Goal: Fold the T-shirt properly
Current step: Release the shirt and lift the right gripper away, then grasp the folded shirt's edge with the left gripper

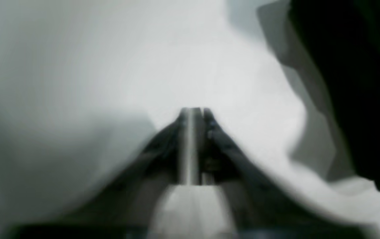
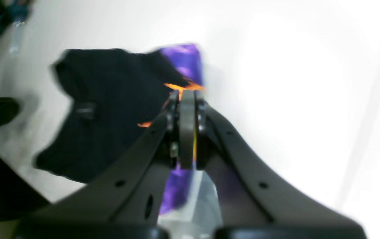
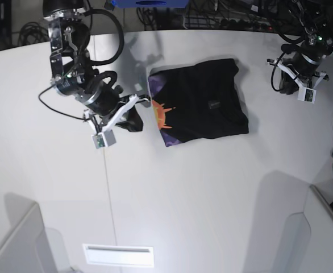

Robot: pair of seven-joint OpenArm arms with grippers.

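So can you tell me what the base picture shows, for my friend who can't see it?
A black T-shirt lies folded on a white table, its purple-and-orange print showing along one edge. The right gripper sits beside that edge; the left gripper is off to the other side.

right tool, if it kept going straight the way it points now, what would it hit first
The right tool is shut and points at the printed purple-and-orange edge of the T-shirt, so that edge would likely come first; its height above the cloth is unclear.
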